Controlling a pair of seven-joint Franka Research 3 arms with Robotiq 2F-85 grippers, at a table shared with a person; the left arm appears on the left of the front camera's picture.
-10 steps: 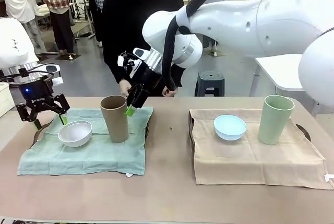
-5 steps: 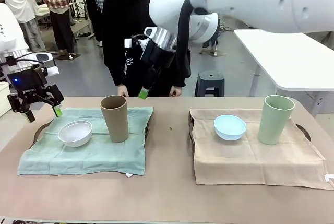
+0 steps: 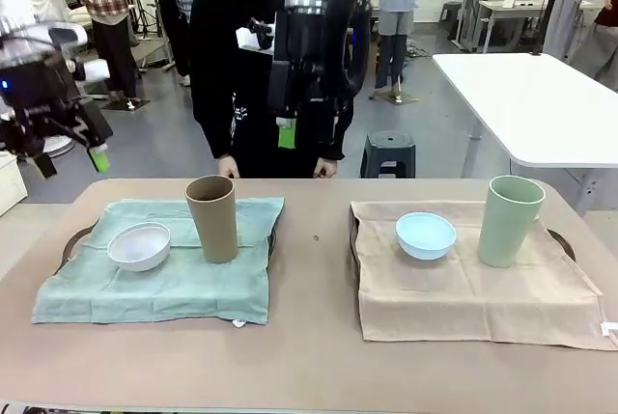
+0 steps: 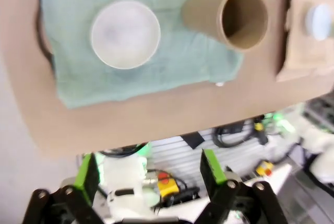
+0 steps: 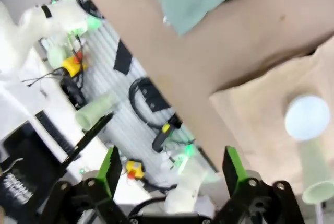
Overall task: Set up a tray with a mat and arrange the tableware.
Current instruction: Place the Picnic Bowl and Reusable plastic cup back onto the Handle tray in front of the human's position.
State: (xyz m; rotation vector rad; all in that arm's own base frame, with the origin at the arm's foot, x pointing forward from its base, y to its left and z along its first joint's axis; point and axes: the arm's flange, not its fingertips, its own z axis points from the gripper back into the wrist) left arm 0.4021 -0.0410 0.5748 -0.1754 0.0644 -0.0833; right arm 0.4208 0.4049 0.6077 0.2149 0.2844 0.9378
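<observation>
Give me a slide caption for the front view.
Bowl and cup set on each mat; both grippers, left and right, raised open.

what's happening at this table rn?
Nothing is being handled. Both place settings look laid out: white bowl and tan-brown cup on the green mat, light blue bowl and pale green cup on the tan mat. Left gripper and right gripper are both open, empty and raised well above the table. A person stands at the far side.
</observation>
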